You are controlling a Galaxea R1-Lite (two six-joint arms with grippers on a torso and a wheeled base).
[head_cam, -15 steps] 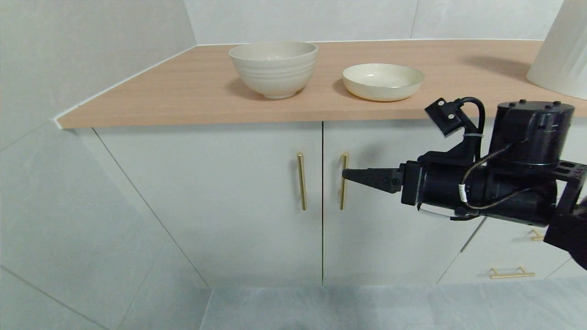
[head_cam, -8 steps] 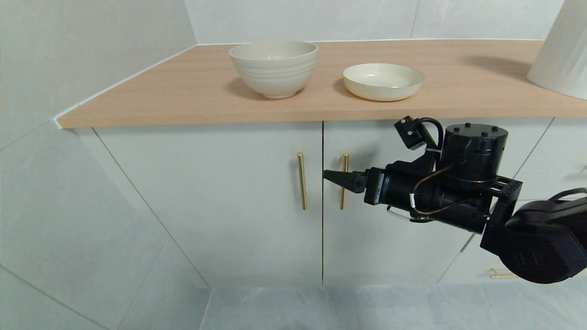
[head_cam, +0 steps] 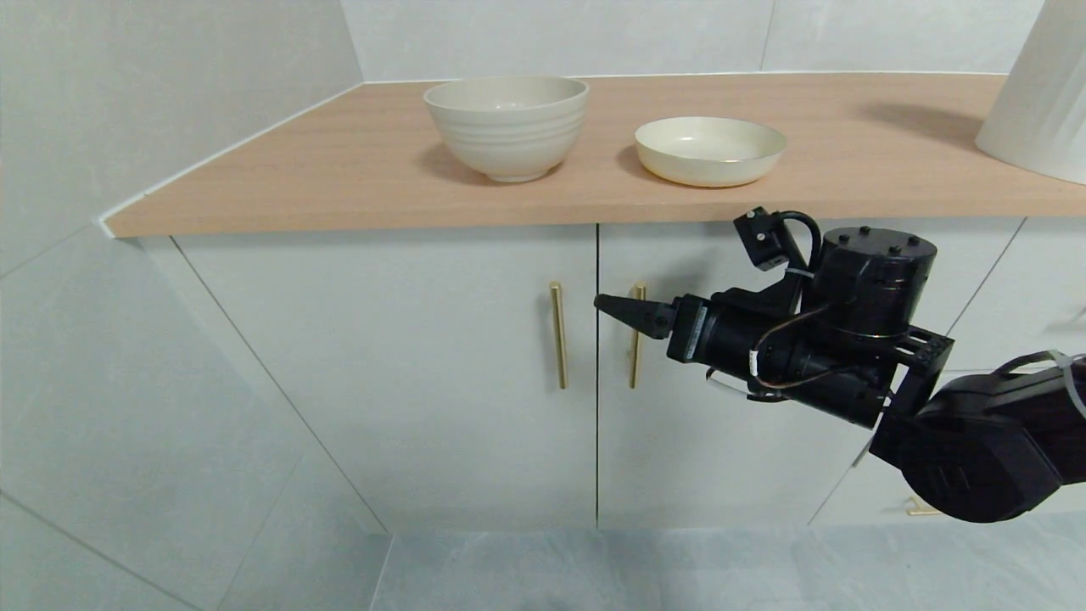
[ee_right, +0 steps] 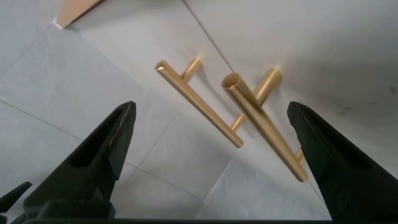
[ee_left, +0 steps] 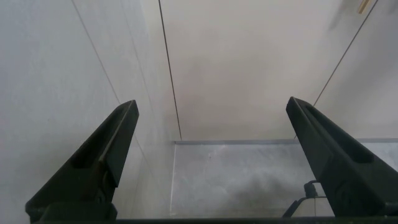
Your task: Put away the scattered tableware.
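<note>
The counter (head_cam: pixel 339 178) is the reference here. The bowl (head_cam: pixel 506 127) stands upright on it, toward its left end and back from the front edge. The plate (head_cam: pixel 709 151) sits on the counter too, nearer its middle and closer to the front edge, apart from the bowl. A white ribbed thing (head_cam: pixel 1035 93) stands at the counter's far right.

Under the counter two pale doors meet at a thin seam, both closed. The left handle (head_cam: pixel 557 335) and right handle (head_cam: pixel 633 356) are upright brass bars, one on each side of that seam, a little below the counter's front edge.

The right gripper (head_cam: pixel 607 305) hangs below the counter's front edge, level with the tops of the handles. It points sideways toward the counter's left end, and its tip crosses in front of the right handle's upper part. In the right wrist view its fingers (ee_right: pixel 109 149) are spread wide with both handles seen between them, and neither finger touches a bar.

The left gripper (ee_left: pixel 211 104) is low under the counter, fingers spread and holding nothing, facing a pale door and the grey floor (ee_left: pixel 236 180)
</note>
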